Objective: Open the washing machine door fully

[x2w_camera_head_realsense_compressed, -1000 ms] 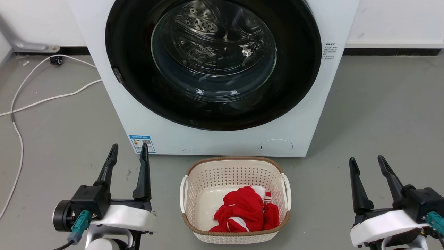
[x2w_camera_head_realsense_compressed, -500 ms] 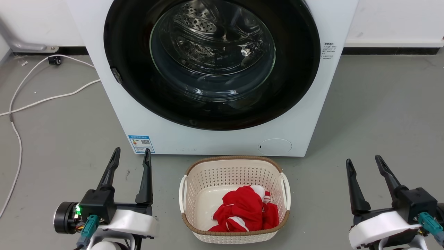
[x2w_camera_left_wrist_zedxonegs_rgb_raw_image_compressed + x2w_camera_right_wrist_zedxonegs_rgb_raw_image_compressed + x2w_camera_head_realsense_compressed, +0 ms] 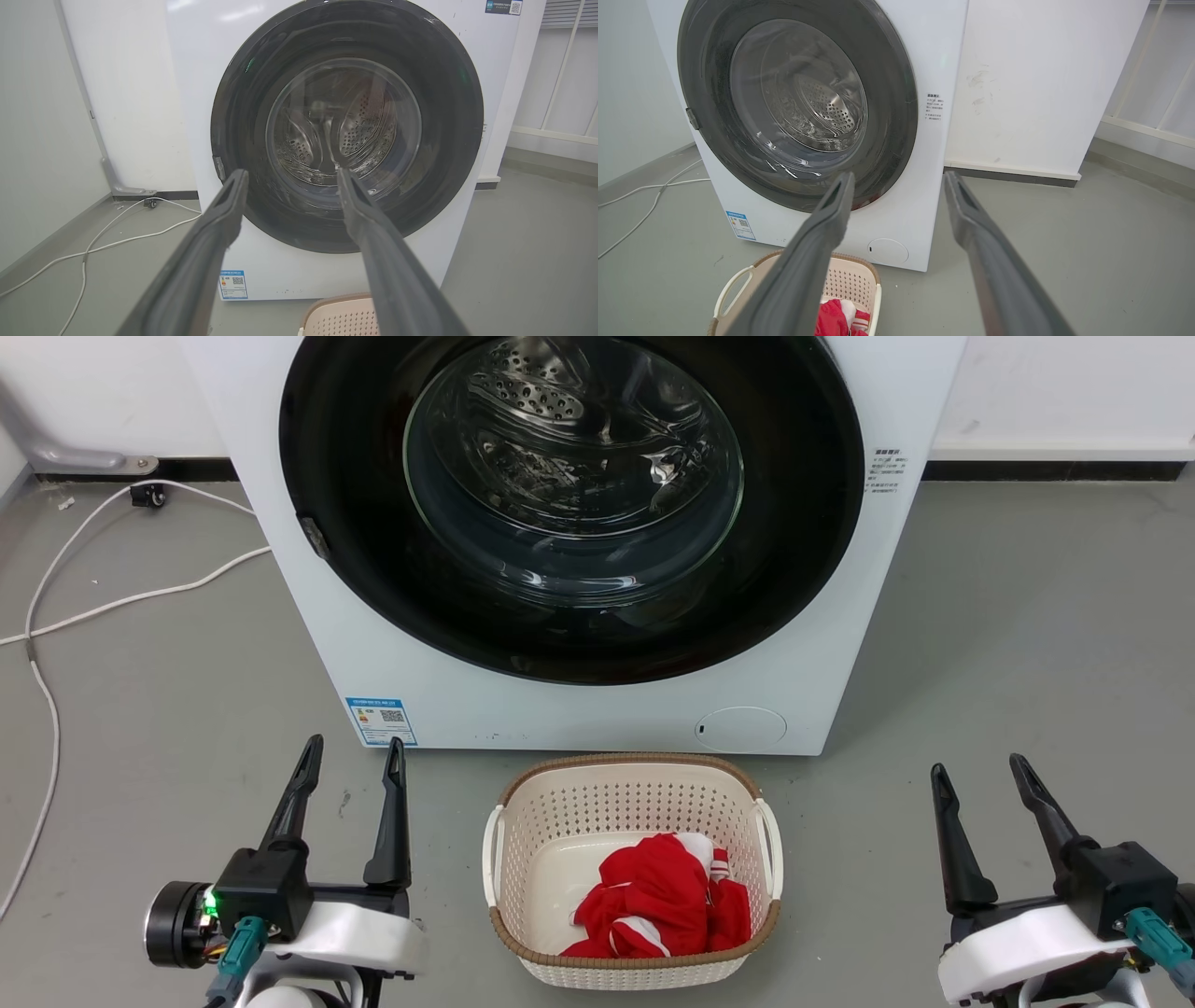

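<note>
Big white boxy front-loading washing machine (image 3: 597, 714) on a grey floor. Its large round glossy black door (image 3: 571, 504) with a bulging clear glass centre lies flat against the machine's front, shut, and the steel drum shows through the glass. Left claw (image 3: 355, 745) sits low at the left, fingers spread, gripping nothing, well apart from the door. Right claw (image 3: 977, 765) sits low at the right — likewise spread and empty. Between them, just before the machine — a cream perforated plastic basket (image 3: 523, 803) holding red-and-white cloth (image 3: 663, 896).
</note>
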You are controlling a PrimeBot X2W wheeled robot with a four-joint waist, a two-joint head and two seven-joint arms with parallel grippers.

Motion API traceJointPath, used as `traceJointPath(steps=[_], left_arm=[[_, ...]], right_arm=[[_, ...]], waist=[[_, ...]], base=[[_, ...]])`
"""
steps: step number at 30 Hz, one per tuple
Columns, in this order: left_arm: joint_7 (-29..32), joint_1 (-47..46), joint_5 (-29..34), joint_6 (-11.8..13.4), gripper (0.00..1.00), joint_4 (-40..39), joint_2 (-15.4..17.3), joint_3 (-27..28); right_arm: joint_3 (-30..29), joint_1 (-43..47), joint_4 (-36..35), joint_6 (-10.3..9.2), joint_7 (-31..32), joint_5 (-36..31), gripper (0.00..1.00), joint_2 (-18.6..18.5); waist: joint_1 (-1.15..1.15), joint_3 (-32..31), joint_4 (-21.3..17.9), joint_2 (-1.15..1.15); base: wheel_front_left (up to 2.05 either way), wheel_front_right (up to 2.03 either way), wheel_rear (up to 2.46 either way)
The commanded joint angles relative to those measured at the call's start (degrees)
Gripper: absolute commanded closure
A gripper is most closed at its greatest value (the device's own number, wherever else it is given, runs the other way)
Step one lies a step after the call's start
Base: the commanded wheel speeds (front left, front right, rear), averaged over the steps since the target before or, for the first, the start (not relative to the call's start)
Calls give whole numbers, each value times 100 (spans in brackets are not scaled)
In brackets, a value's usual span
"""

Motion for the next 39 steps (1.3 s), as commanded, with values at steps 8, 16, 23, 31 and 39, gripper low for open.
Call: traceJointPath(steps=[8, 16, 23, 31, 39], left_arm=[[-15, 37, 40, -50, 0, 27, -29, 45], [-15, 41, 75, -66, 0, 31, -43, 80], [-15, 23, 84, -84, 0, 32, -55, 106], [-15, 45, 16, -93, 0, 25, -67, 142], [-15, -198, 7, -74, 0, -148, -76, 196]], right_arm=[[-11, 9, 54, -4, 8, 68, 0, 19], [29, -4, 99, -4, 7, 228, 100, 19], [162, -42, 165, -3, -229, 2043, 100, 19], [497, -292, -117, -3, -670, 6723, 100, 19], [178, -1140, -140, -2, -667, 9177, 100, 12]], waist=[[0, 0, -2, 0], [0, -2, -12, 0], [0, 0, -12, 0], [0, 14, -43, 0], [0, 418, -105, 0]], base=[[0, 0, 0], [0, 0, 0], [0, 0, 0], [0, 0, 0], [0, 0, 0]])
